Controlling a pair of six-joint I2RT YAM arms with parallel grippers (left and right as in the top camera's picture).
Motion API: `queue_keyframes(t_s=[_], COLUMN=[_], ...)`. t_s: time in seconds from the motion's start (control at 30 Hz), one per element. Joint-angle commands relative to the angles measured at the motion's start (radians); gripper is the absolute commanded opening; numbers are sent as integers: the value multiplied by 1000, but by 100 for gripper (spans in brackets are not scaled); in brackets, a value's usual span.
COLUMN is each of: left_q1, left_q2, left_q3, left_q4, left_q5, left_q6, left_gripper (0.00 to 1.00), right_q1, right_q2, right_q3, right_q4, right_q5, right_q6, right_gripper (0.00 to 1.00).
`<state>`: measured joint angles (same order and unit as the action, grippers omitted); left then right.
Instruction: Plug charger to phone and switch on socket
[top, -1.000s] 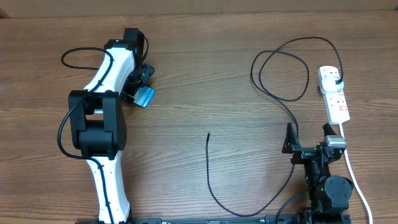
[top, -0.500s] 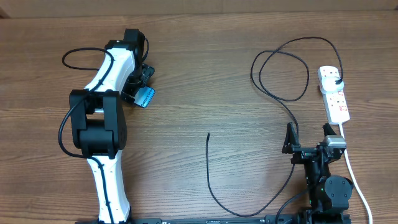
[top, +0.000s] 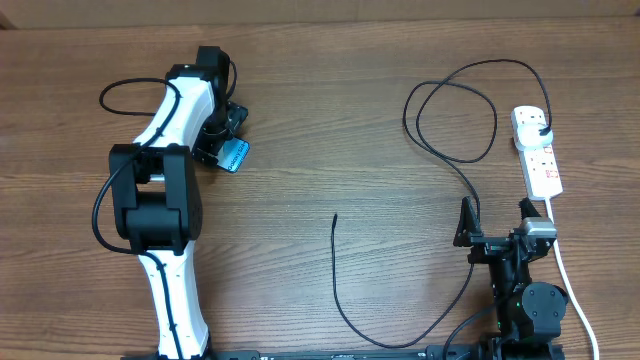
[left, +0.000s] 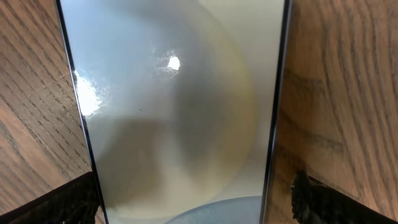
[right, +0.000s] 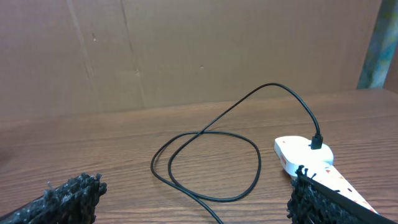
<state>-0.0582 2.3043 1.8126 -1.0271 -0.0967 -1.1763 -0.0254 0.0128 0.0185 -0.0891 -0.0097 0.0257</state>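
While the left tool (top: 228, 138) straddles it, the phone (top: 235, 156) sits at the far left of the wooden surface (top: 330, 120), its cyan screen showing just past the tool's tip. In the left wrist view the phone (left: 180, 106) fills the frame, its glass pale with glare. A black finger (left: 56, 202) stands at each long edge. One meets the dark edge and the other shows a sliver of wood between, so the tool is not clamped on it.

Well apart to the right, the charger (top: 337, 280) lies loose. Its connector tip (top: 335, 216) points up mid-surface, and the cable curves back past the right arm and loops toward the power strip (top: 543, 165). There its plug (top: 541, 133) sits in the end outlet. The strip's white lead (top: 565, 270) trails toward the near edge.

The right tool (top: 495, 222) hovers near the front edge beside that lead, jaws spread wide and holding nothing.
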Motion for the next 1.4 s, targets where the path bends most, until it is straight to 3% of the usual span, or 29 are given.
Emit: queue_keyframes(t_s=[0.0,1.37], left_q1=[8,72], left_q2=[45,45], left_q3=[-11,-11], left_q4=[-19,-12], left_q5=[27,-3], left_q6=[-6,-17], left_gripper=[100,100], right_q1=[4,4], right_q2=[-7,-7], right_q3=[-10,-10], right_q4=[5,5], right_q5=[12,12], right_q6=[0,0], right_gripper=[100,100])
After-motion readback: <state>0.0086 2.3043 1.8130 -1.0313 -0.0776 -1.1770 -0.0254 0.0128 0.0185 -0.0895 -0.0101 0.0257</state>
